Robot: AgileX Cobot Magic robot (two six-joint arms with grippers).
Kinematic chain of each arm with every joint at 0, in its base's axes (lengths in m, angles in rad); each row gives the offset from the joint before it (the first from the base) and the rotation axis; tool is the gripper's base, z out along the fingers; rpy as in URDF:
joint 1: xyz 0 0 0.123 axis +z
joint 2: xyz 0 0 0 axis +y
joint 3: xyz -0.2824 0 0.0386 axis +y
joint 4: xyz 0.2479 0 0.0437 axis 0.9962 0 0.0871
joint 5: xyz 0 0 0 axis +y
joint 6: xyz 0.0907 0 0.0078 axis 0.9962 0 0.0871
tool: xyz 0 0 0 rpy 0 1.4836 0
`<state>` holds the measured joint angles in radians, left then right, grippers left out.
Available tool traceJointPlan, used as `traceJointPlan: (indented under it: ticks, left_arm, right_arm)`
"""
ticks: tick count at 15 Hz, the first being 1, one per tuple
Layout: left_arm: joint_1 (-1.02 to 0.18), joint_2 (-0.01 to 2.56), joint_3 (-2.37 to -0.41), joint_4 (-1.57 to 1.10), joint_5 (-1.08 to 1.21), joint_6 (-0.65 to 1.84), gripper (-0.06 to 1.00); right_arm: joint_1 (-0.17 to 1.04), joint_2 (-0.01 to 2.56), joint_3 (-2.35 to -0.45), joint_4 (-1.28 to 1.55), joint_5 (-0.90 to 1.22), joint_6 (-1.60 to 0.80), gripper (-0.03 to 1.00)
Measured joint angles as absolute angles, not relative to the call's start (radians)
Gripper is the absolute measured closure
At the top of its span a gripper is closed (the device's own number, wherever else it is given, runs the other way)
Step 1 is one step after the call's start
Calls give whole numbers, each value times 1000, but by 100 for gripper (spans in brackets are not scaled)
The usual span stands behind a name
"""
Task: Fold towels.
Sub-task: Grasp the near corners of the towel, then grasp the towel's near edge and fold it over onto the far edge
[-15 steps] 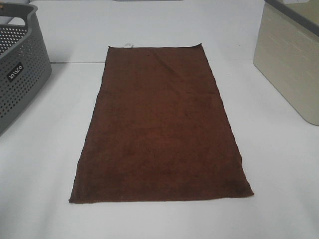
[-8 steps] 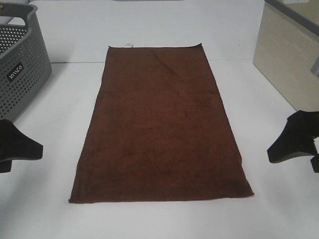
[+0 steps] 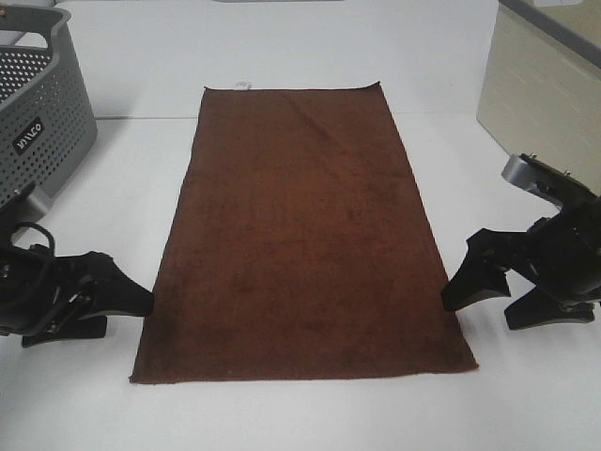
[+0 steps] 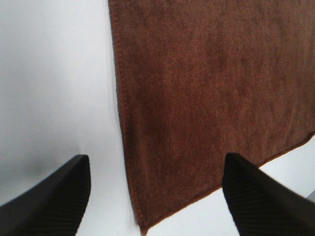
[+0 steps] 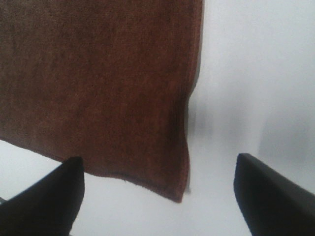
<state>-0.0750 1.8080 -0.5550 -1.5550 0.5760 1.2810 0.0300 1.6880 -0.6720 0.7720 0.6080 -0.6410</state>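
The dark reddish-brown towel [image 3: 300,235] lies flat and unfolded on the white table, long side running away from me. Its small white tag [image 3: 241,86] is at the far short edge. My left gripper [image 3: 127,315] is open and empty, low over the table just outside the towel's near left corner. In the left wrist view [image 4: 155,160] its fingers [image 4: 54,201] straddle that corner of the towel [image 4: 206,98]. My right gripper [image 3: 481,305] is open and empty beside the near right corner. In the right wrist view [image 5: 158,160] it straddles the towel's corner [image 5: 98,83].
A grey perforated basket [image 3: 38,122] stands at the back left. A beige bin [image 3: 545,122] stands at the back right, close behind my right arm. The white table [image 3: 300,413] runs on in front of the towel.
Both arms have come in from the sides. They have moved inward and now sit beside the towel's near corners. The towel has not moved.
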Motion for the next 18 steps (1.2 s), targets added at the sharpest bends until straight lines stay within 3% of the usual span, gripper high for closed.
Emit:
traceJointPlan:
  ticks: [4, 7, 9, 12, 13, 18]
  left_arm:
    - [-126, 1908, -629, -1603, 590, 1287, 24]
    - [-177, 1982, -703, -1633, 635, 1279, 26]
    - [-199, 2013, -733, -1638, 636, 1243, 42]
    - [-202, 2034, -739, -1630, 596, 1229, 89]
    - [-202, 2034, -739, -1627, 593, 1229, 93]
    - [-202, 1938, -700, -1539, 555, 1168, 94]
  right_arm:
    - [36, 1810, -726, 781, 597, -656, 20]
    - [123, 1879, -784, 829, 607, -671, 24]
    - [162, 1906, -805, 870, 587, -660, 39]
    - [162, 1918, -805, 855, 526, -615, 89]
    - [162, 1918, -805, 855, 520, -597, 96]
    - [162, 1812, -804, 784, 594, -505, 97]
